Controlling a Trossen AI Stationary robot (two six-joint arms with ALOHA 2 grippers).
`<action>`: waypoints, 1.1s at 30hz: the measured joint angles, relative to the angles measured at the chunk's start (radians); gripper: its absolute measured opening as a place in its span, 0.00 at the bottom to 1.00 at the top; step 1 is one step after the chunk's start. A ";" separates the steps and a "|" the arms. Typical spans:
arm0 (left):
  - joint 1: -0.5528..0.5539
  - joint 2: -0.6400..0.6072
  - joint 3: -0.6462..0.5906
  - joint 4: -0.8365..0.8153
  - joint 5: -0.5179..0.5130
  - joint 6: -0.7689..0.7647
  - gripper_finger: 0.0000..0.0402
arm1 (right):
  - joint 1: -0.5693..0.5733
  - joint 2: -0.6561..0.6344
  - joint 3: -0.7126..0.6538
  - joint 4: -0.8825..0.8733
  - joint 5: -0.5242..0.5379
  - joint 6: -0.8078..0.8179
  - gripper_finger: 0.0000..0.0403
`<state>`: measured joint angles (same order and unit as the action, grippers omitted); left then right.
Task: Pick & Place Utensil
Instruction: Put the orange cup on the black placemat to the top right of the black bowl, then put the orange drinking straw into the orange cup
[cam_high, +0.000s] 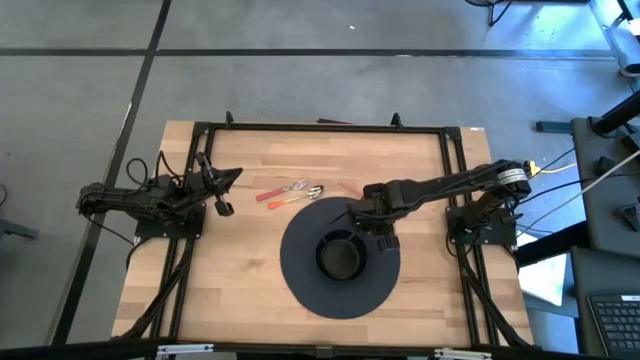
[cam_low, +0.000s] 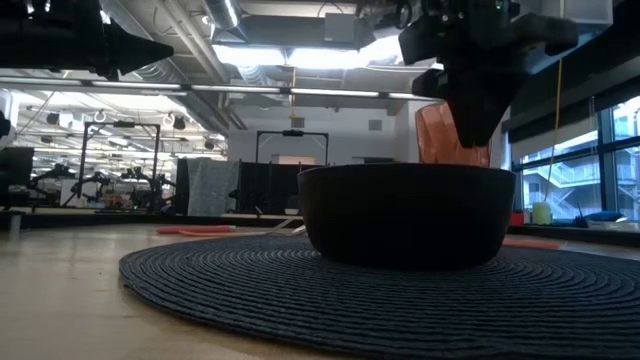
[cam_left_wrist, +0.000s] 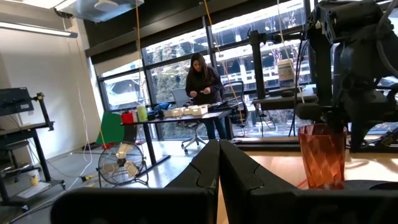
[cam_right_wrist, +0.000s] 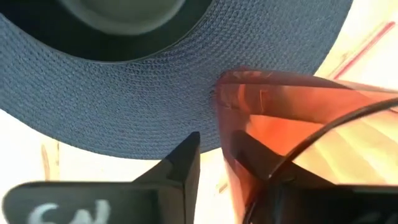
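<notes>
The wood surface (cam_high: 240, 270) has a big round dark woven mat (cam_high: 300, 285) roughly in the middle, w/ a black bowl (cam_high: 340, 257) sitting on it.

Right arm reaches in over the far edge of the mat. Its pincer (cam_high: 366, 216) is at an orange see-thru cup (cam_low: 452, 138), just behind the bowl in the low view. In the right wrist view the cup (cam_right_wrist: 298, 130) has its wall between the two fingers (cam_right_wrist: 180, 165), one finger outside and one inside the rim. The jaws look a bit apart, not squeezing hard, but can't tell for sure if it's gripping or letting go. The cup also shows in the left wrist view (cam_left_wrist: 321, 155), upright, under the right arm.

Left arm is parked off at the left side of the surface, with its pincer (cam_high: 222, 192) closed tight and nothing in it; you can see the fingers (cam_left_wrist: 205, 171) pressed together in the left wrist view.

Utensils (cam_high: 290, 192): a couple w/ orange handles and metal ends, lying flat on the bare wood just beyond the mat's far-left edge, between the two arms. Neither pincer touches them.

Person in the room behind, at a desk.
</notes>
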<state>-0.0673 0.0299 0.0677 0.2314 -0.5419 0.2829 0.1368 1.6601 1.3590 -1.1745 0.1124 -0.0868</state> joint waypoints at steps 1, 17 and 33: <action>0.000 0.000 0.000 0.000 0.000 0.000 0.01 | 0.000 -0.002 0.000 -0.001 0.000 0.000 0.27; 0.000 0.000 0.000 -0.004 0.000 0.000 0.01 | 0.000 -0.005 0.254 -0.170 0.000 0.004 0.31; 0.000 0.000 0.000 -0.005 0.000 0.000 0.01 | -0.016 -0.271 0.470 -0.283 0.254 0.023 0.31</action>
<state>-0.0672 0.0299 0.0677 0.2267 -0.5419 0.2832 0.1212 1.3887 1.8285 -1.4575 0.3665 -0.0634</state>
